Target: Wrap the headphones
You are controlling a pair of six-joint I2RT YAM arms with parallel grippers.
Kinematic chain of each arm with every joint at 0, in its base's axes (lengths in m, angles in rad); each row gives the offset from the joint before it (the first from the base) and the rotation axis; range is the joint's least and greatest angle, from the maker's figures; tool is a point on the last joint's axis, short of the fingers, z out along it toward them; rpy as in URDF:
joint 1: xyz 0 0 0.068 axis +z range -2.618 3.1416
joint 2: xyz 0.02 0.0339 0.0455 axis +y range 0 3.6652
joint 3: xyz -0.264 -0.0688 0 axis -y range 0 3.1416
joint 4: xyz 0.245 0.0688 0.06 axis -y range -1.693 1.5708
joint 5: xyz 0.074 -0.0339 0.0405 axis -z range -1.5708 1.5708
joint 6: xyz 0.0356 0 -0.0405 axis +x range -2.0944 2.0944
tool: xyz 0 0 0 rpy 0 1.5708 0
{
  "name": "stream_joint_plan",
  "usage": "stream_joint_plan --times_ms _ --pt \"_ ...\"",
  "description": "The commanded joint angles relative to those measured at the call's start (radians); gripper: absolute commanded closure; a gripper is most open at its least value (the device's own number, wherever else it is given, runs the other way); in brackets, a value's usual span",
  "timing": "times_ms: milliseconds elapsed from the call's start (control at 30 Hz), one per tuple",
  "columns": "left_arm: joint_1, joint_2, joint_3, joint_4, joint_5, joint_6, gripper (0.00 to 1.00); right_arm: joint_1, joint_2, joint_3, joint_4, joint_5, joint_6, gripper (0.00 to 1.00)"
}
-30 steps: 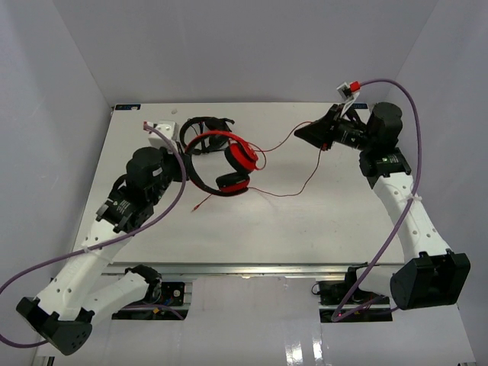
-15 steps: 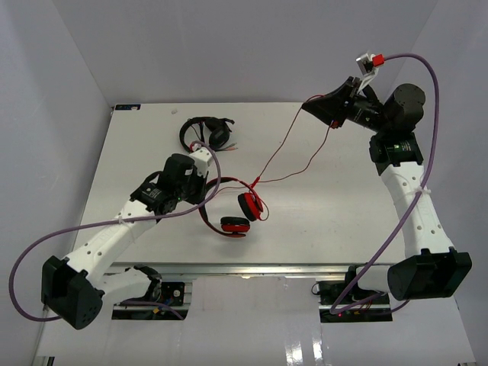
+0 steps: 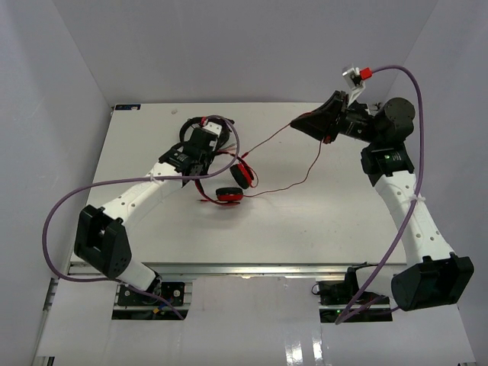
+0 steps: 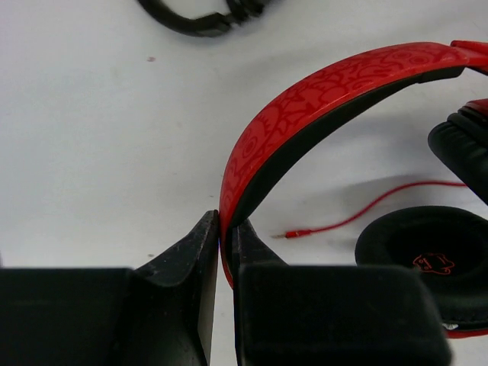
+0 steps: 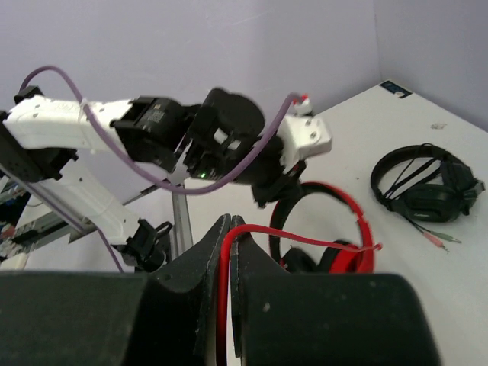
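The red headphones hang tilted in mid table, with the headband pinched in my left gripper. In the left wrist view the left gripper is shut on the red headband, with a black ear pad at the right and the cable's plug lying on the table. My right gripper is raised at the far right and shut on the thin red cable, which runs taut back to the headphones. In the right wrist view the gripper pinches the cable in front of the headphones.
All-black headphones lie at the far middle-left, partly under my left arm; they also show in the right wrist view and the left wrist view. A slack cable loop lies right of the red headphones. White walls enclose the table.
My left arm has come down, lowering the red headphones toward the table. My right gripper has risen a little with the cable.
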Motion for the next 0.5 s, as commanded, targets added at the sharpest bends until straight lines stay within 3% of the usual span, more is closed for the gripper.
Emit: stream_joint_plan --times_ms 0,200,467 --pt "0.005 0.004 0.155 0.009 -0.313 -0.054 1.00 0.046 -0.074 -0.067 0.035 -0.025 -0.021 0.92" --pt "0.005 0.081 0.249 0.090 -0.444 -0.168 1.00 0.061 -0.093 -0.113 0.100 -0.028 0.054 0.92" --pt "0.003 0.092 0.266 0.084 -0.405 -0.653 1.00 0.085 -0.115 -0.219 0.242 -0.015 0.195 0.92"
